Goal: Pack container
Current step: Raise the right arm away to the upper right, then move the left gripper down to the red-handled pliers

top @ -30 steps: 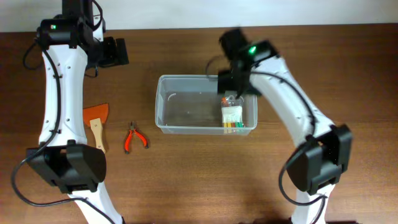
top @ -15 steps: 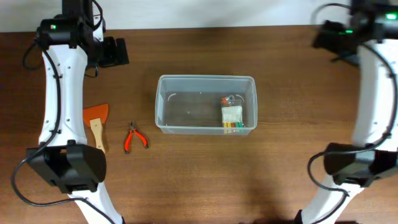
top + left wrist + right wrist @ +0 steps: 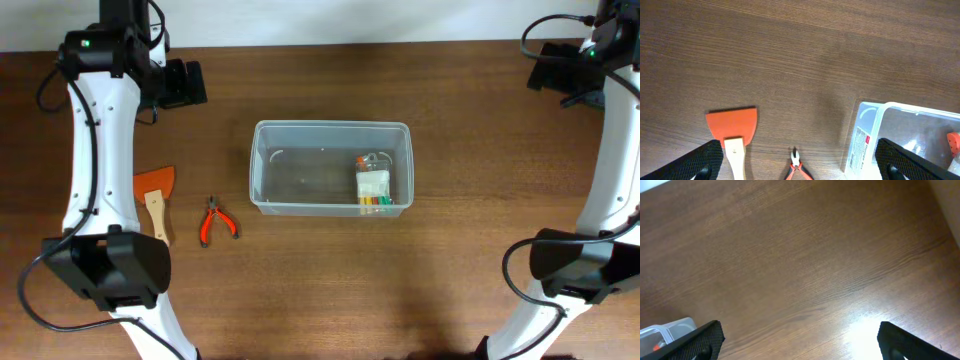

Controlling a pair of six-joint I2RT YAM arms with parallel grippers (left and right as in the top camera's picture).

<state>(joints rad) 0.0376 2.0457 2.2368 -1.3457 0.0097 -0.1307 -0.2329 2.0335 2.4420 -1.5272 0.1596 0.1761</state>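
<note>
- Two tools lie outside the container (image 3: 330,124) in the overhead view: an orange scraper (image 3: 155,196) and red pliers (image 3: 216,220), both on the table (image 3: 450,280) to its left.
- The container stands in the middle of the table, with its long axis running left to right. A small packet (image 3: 373,186) with coloured pieces lies inside at its right end, and the other part of the floor is bare.
- The left gripper (image 3: 183,84) hangs near the far edge on the left side. The right gripper (image 3: 553,72) hangs near the far edge on the right side, well apart from everything.
- The scraper and the pliers both lie with their long axis pointing away from the robot, handles toward it. From the left gripper they are closer to the robot, and the container is to its right. I judge the left arm is the nearer one for the next pick, most likely the pliers, which lie just beside the container.
- In the left wrist view, the fingers (image 3: 700,162) stand wide apart at the two lower corners with nothing between them. The scraper blade, the pliers tip and the left end of the container show below.
- In the right wrist view, the fingers (image 3: 910,340) are also wide apart and hold nothing. Only bare wood and one corner of the container at the lower left are seen.
</note>
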